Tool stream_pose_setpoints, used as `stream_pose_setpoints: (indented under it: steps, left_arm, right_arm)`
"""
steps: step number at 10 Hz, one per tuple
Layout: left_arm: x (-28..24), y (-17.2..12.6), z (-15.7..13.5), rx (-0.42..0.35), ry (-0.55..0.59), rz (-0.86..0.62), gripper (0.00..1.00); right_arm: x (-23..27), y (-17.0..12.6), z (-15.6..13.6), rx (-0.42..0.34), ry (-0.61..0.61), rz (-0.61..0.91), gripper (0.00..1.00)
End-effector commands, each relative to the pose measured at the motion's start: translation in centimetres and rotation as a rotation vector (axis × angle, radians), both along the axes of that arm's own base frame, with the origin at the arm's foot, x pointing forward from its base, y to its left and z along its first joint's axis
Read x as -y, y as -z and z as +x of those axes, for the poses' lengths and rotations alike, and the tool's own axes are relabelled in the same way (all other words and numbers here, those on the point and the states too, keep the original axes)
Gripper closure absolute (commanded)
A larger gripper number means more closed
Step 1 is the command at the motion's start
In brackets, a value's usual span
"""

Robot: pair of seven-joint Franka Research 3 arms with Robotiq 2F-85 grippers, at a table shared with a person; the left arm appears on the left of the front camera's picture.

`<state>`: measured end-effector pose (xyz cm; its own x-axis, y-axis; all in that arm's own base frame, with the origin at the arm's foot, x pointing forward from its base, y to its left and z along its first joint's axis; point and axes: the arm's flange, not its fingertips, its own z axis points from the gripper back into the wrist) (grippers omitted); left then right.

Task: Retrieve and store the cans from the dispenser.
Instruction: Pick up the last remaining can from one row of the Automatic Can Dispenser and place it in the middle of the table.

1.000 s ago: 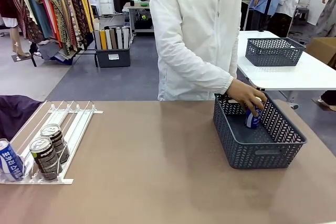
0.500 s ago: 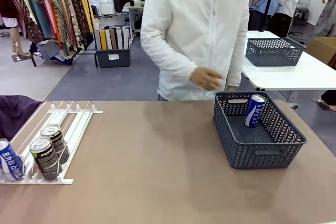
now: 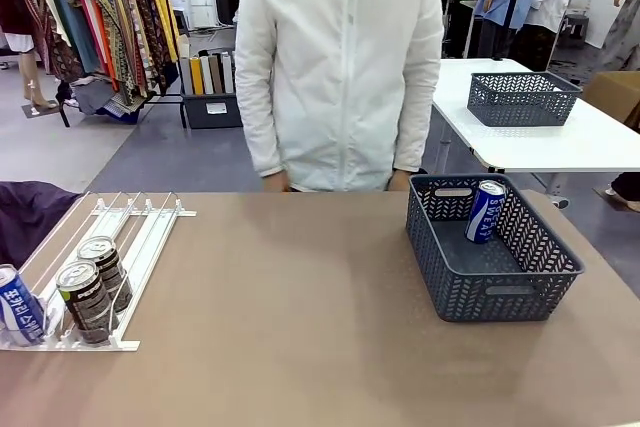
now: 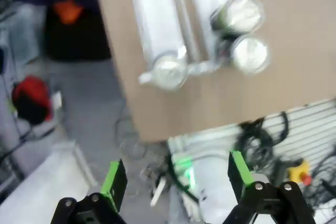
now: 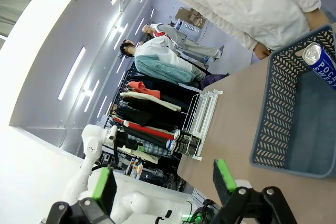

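Dispenser lies on the robot's left, well apart from the basket. Its 3 cans stand at the near end, tops seemingly toward the left gripper, the nearer one, fingers spread; the right gripper is spread too.

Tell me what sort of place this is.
Likely a robot lab staged like a shop: clothes racks behind, a white worktable with a grey basket, a can dispenser up front.
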<state>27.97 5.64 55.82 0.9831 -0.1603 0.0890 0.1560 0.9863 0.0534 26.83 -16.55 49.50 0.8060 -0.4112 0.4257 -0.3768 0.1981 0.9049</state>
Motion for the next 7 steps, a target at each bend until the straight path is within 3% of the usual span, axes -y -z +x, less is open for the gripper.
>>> stream_pose_setpoints:
  steps: [1,2,6,7]
  left_arm:
    - [-0.1,0.4,1.0,-0.023,0.0,0.007,0.0]
    - [0.0,0.0,0.0,0.0,0.0,0.0,0.0]
    - [0.3,0.3,0.3,-0.019,0.013,0.005,0.0]
    - [0.6,2.6,1.3,-0.017,-0.034,-0.016,0.0]
  right_arm:
    - [-0.2,-0.5,0.2,0.018,0.01,0.019,0.0]
    - [-0.2,-0.5,0.2,0.018,0.01,0.019,0.0]
    - [-0.2,-0.5,0.2,0.018,0.01,0.019,0.0]
    - [-0.2,-0.5,0.2,0.018,0.01,0.019,0.0]
